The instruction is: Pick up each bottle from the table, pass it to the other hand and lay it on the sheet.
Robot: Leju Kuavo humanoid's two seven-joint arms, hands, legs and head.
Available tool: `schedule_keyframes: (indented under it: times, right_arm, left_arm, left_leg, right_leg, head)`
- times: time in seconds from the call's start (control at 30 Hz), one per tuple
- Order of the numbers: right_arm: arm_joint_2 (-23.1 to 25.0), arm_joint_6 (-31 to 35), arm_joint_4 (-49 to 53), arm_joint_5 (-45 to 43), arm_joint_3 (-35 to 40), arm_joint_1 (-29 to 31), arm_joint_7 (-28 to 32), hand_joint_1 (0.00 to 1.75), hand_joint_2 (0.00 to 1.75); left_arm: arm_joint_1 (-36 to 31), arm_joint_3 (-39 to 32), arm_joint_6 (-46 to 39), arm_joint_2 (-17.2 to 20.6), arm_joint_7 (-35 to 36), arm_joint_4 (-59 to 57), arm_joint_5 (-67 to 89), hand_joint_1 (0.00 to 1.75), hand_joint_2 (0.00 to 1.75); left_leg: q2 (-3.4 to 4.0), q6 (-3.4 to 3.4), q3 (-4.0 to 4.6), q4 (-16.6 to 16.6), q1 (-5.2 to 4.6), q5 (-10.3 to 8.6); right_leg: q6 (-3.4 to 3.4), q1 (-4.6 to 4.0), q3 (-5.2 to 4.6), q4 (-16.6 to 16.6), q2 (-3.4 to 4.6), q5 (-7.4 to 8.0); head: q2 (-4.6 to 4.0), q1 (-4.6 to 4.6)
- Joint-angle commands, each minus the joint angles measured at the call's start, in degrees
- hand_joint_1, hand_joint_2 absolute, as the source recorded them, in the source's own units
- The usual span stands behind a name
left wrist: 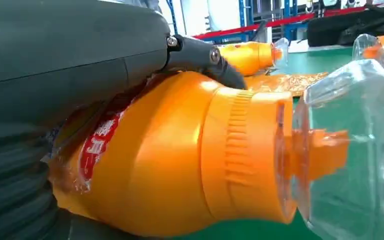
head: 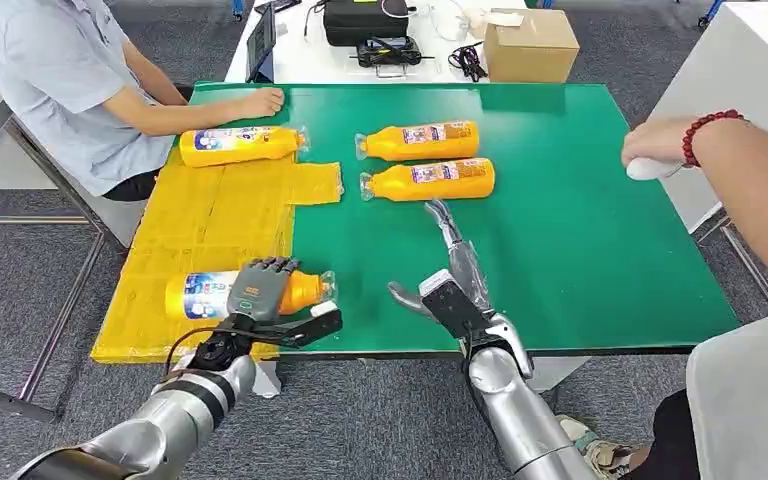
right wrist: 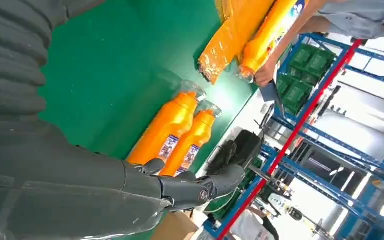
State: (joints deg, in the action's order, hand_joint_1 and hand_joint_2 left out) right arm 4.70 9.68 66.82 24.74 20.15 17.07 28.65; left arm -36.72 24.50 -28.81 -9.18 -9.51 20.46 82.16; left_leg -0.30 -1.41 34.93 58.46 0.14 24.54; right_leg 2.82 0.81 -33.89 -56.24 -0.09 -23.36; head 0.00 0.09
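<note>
Bottles look full, so we judge them weighty, stiff-walled and slick; the labelled mid-body is the safest hold, not the clear cap. Our left hand [head: 258,289] rests open on one bottle's shoulder, over the yellow sheet [head: 210,225]. Our right hand [head: 450,290] lies empty, fingers spread, two bottles [head: 430,180] just beyond.

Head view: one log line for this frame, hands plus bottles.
left hand: open on bottle over yellow sheet | right hand: open, above green table | three bottles unpicked
</note>
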Motion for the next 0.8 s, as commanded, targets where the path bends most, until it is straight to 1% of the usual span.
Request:
schedule_keyframes:
  times: [0.03,0.07,0.1,0.2,0.23,0.27,0.3,0.37,0.53,0.6,0.63,0.77,0.8]
  right_arm:
    - [-0.48,0.03,-5.02,-0.07,0.31,2.87,0.46,0.0,1.75]
    - [-0.63,-0.03,-5.06,0.0,0.27,2.92,0.51,0.0,1.75]
    - [-0.72,-0.07,-5.19,-0.01,0.2,3.0,0.51,0.0,1.75]
    - [-0.71,-0.01,-5.76,-0.07,-0.27,3.2,0.59,0.0,1.75]
    - [-0.73,-0.04,-5.84,-0.08,-0.3,3.22,0.59,0.0,1.75]
    - [-0.78,-0.23,-6.25,-0.1,-0.44,3.39,0.59,0.0,1.75]
    - [-0.84,-0.15,-6.44,-0.05,-0.53,3.47,0.65,0.0,1.75]
    - [-0.9,0.41,-6.84,0.27,-0.92,3.66,0.88,0.0,1.75]
    - [-1.19,0.53,-6.81,0.47,-1.52,3.6,0.9,0.0,1.75]
    - [-1.19,0.53,-6.81,0.47,-1.52,3.6,0.9,0.0,1.75]
    - [-1.19,0.53,-6.81,0.47,-1.52,3.6,0.9,0.0,1.75]
    - [-0.89,0.53,-7.41,1.23,-1.77,3.35,1.06,0.0,1.75]
    - [-0.84,0.55,-7.43,1.27,-1.8,3.24,1.12,0.0,1.75]
  left_arm:
    - [-1.09,-1.25,6.03,0.77,-1.17,-5.17,-1.8,0.0,1.75]
    - [-1.05,-1.2,8.22,1.02,-2.04,-5.13,-2.1,0.0,1.75]
    - [-0.97,-1.25,8.22,1.28,-2.32,-5.0,-2.22,0.0,1.75]
    - [-0.86,-1.88,11.63,1.44,-3.84,-5.28,-3.55,0.0,1.75]
    - [-0.81,-1.98,11.96,1.43,-3.88,-5.36,-3.71,0.0,1.75]
    - [-0.65,-2.13,14.71,1.54,-4.22,-5.65,-4.24,0.0,1.75]
    - [-0.56,-2.32,15.52,1.58,-4.13,-5.71,-4.52,0.0,1.75]
    - [-0.3,-2.94,17.98,1.68,-3.72,-5.71,-4.71,0.0,1.75]
    - [0.14,-2.7,18.75,1.89,-2.66,-5.31,-4.71,0.0,1.75]
    - [0.14,-2.7,18.75,1.89,-2.66,-5.31,-4.71,0.0,1.75]
    - [0.14,-2.7,18.75,1.89,-2.66,-5.31,-4.71,0.0,1.75]
    - [-0.22,-1.87,15.13,1.78,-2.84,-4.8,-4.6,0.0,1.75]
    - [-0.47,-1.6,13.8,1.56,-2.77,-4.34,-4.39,0.0,1.75]
  left_leg:
    - [0.15,0.04,-0.13,-0.03,0.0,0.05]
    - [0.14,0.04,-0.13,-0.04,0.0,0.04]
    - [0.18,0.06,-0.2,-0.05,0.02,0.06]
    - [0.14,0.04,-0.16,-0.05,-0.01,0.03]
    - [0.22,0.06,-0.21,-0.06,-0.01,0.05]
    - [0.28,0.09,-0.3,-0.11,0.01,0.06]
    - [0.16,0.04,-0.23,-0.08,-0.02,0.04]
    - [0.18,0.05,-0.32,-0.1,-0.02,0.05]
    - [0.24,0.06,-0.5,-0.14,-0.03,0.05]
    - [0.16,0.04,-0.51,-0.11,-0.05,0.03]
    - [0.26,0.07,-0.57,-0.14,-0.02,0.03]
    - [0.3,0.11,-0.64,-0.19,-0.02,0.0]
    - [0.14,0.05,-0.64,-0.09,-0.04,0.03]
  right_leg:
    - [-0.07,0.0,0.08,0.02,0.13,-0.01]
    - [-0.07,0.0,0.09,0.03,0.13,0.0]
    - [-0.1,-0.02,0.15,0.04,0.16,-0.01]
    - [-0.07,0.0,0.13,0.05,0.14,0.01]
    - [-0.1,0.0,0.16,0.06,0.21,0.02]
    - [-0.14,-0.02,0.23,0.1,0.26,0.03]
    - [-0.06,0.02,0.19,0.07,0.16,0.01]
    - [-0.08,0.02,0.27,0.08,0.18,0.0]
    - [-0.09,0.02,0.44,0.12,0.24,0.03]
    - [-0.06,0.04,0.46,0.08,0.16,0.01]
    - [-0.12,0.01,0.49,0.13,0.25,0.05]
    - [-0.15,0.01,0.55,0.17,0.29,0.1]
    - [-0.06,0.03,0.59,0.07,0.14,0.01]
  head:
    - [0.0,0.0]
    - [0.0,0.0]
    - [0.0,0.0]
    - [0.0,0.0]
    - [0.0,0.0]
    - [0.0,0.0]
    - [0.0,0.02]
    - [0.0,0.0]
    - [0.0,0.0]
    - [0.0,0.0]
    - [0.0,0.0]
    - [0.0,0.0]
    - [0.0,0.02]
